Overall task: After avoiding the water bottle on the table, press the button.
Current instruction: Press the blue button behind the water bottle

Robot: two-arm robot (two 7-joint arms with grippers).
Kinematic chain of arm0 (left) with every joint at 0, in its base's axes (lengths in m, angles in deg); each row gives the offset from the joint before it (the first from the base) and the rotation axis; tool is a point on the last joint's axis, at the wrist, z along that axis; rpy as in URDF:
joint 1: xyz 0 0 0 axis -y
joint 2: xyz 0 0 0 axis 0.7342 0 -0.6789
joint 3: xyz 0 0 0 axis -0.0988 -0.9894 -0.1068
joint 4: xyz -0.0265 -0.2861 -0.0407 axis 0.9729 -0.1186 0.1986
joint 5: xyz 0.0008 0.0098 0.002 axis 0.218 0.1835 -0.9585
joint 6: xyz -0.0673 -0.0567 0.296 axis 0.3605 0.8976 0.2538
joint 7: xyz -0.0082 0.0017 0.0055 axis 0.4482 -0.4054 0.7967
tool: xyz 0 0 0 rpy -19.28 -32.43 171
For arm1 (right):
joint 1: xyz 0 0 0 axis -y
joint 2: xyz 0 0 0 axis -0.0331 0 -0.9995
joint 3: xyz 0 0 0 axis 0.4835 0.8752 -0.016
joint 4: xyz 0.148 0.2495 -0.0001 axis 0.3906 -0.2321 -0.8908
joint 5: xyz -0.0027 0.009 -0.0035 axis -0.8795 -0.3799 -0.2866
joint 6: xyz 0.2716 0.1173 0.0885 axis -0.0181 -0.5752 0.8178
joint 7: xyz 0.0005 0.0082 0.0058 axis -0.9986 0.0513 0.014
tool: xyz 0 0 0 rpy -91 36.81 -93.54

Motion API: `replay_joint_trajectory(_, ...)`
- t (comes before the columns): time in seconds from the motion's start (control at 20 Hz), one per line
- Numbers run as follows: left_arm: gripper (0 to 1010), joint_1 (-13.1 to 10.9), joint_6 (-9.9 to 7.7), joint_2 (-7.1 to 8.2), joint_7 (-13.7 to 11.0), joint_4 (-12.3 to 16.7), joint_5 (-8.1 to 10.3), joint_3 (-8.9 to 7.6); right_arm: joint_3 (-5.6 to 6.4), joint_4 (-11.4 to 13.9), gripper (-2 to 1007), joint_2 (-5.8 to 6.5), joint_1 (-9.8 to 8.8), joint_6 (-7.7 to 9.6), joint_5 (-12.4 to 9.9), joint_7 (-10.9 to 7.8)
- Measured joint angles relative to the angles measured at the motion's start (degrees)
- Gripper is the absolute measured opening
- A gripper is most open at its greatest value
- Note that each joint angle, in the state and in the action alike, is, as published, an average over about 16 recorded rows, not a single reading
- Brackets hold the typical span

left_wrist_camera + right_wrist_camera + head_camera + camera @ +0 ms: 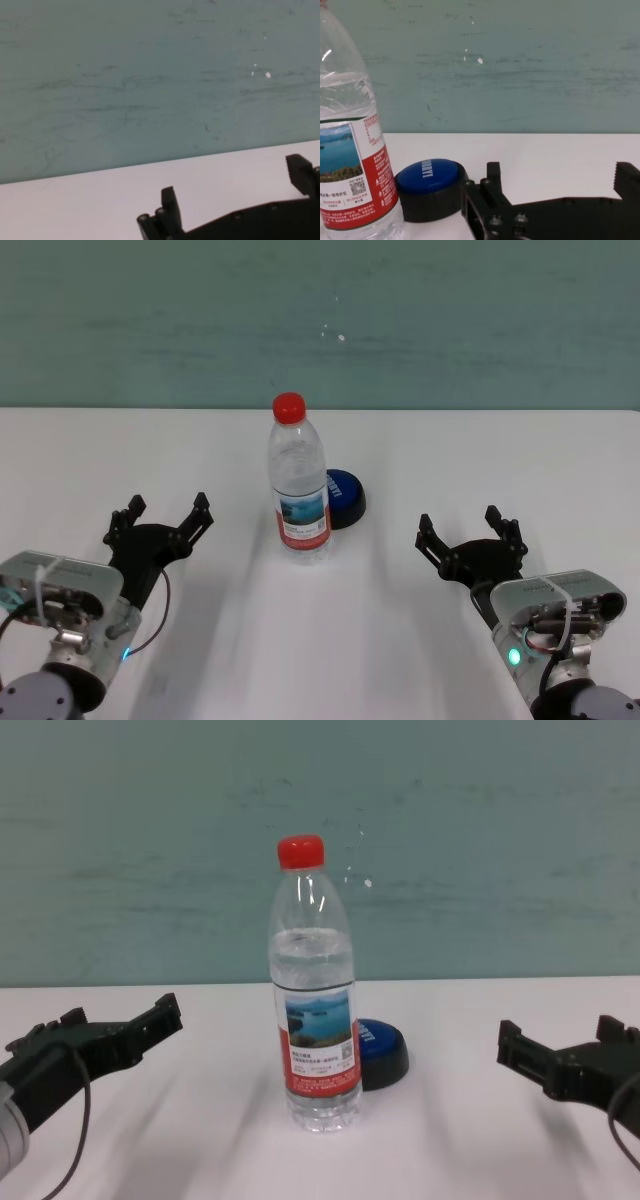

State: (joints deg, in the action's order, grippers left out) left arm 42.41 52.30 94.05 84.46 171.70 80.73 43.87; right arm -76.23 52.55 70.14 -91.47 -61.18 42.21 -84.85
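Observation:
The water bottle [299, 485], clear with a red cap and a red-and-white lake label, stands upright in the middle of the white table [480, 455]. It also shows in the chest view [314, 1000] and the right wrist view [350, 150]. The blue button [346, 497] on its black base sits just behind the bottle, to its right, partly hidden by it. It shows too in the chest view [381, 1051] and the right wrist view [431, 186]. My left gripper [163, 512] is open and empty, near left of the bottle. My right gripper [466, 527] is open and empty, near right.
A teal wall [320, 320] rises behind the table's far edge. Bare white tabletop lies on both sides of the bottle and between the grippers.

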Motion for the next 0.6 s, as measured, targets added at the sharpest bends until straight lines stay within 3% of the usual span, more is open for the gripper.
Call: replay_joint_trajectory(0.6, 1000, 0.0, 0.0, 0.0, 0.0, 0.0, 0.0, 0.0, 0.0, 0.0, 1004, 0.0, 0.0, 0.0, 0.0, 0.0)
